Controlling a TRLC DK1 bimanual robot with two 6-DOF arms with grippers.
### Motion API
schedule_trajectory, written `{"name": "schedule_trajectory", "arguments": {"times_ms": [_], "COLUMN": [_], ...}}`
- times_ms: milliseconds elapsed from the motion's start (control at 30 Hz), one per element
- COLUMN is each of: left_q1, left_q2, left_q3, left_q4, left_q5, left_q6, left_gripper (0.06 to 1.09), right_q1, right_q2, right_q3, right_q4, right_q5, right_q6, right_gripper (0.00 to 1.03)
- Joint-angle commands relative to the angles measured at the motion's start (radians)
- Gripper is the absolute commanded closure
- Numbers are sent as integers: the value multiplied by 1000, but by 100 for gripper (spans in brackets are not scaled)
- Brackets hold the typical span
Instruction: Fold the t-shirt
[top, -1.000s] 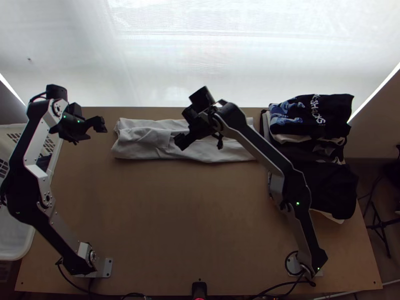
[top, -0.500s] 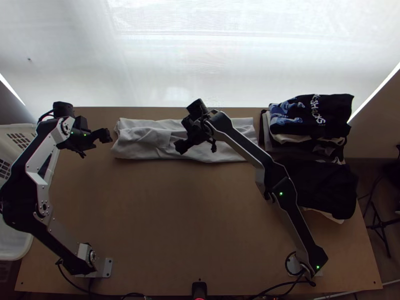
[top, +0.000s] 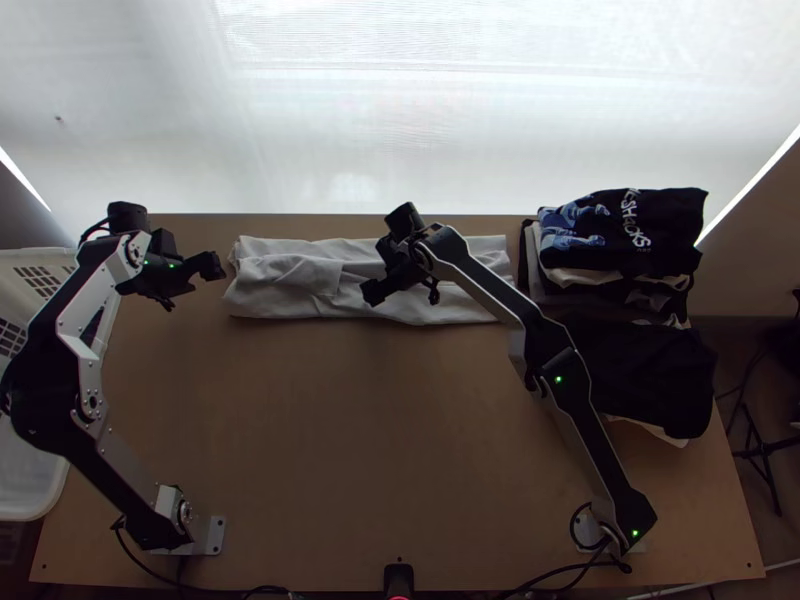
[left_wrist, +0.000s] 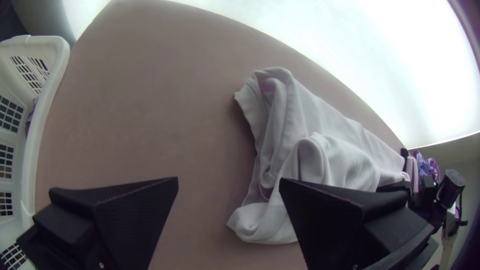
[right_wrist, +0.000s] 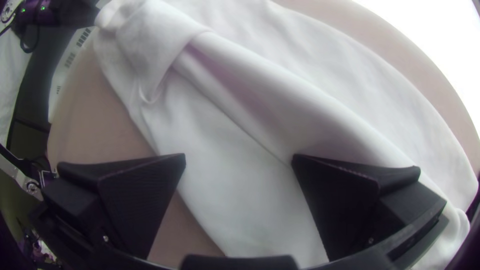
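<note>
1. The t-shirt (top: 300, 275), pale grey-white, lies along the far edge of the worktop (top: 330, 450), left of the stack. It is folded into a long, wide strip running left to right, with loose creases and a turned-over flap towards its left part.
2. The left pincer (top: 194, 287) is just beside the shirt's left end. Its two fingers stand wide apart with nothing between them.
3. The right pincer (top: 403, 296) is over the middle of the shirt, its fingers also well parted and gripping nothing. The right wrist view shows the cloth passing beneath; whether they touch it, I cannot tell.
4. At the far right sits a stack of folded clothes (top: 620, 230), topped by a black garment with a blue and white print. A folded black garment (top: 650, 375) lies on its near side.
5. A white basket (top: 30, 470) stands at the left side of the worktop, with some purplish cloth (left_wrist: 31, 117) inside.
</note>
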Motion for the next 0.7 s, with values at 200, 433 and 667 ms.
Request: {"name": "schedule_trajectory", "arguments": {"times_ms": [200, 433, 667], "left_q1": [18, 40, 34], "left_q2": [138, 172, 227], "left_q3": [62, 78, 101], "left_q4": [8, 51, 72], "left_q5": [181, 358, 408], "left_q6": [-72, -144, -170], "left_gripper": [10, 10, 10], "right_q1": [-6, -5, -5], "right_q2": [20, 20, 14], "right_q3": [-2, -2, -2], "right_q4": [4, 4, 4], "right_q5": [6, 6, 6], "right_q6": [6, 1, 1], "right_gripper": [4, 4, 4]}}
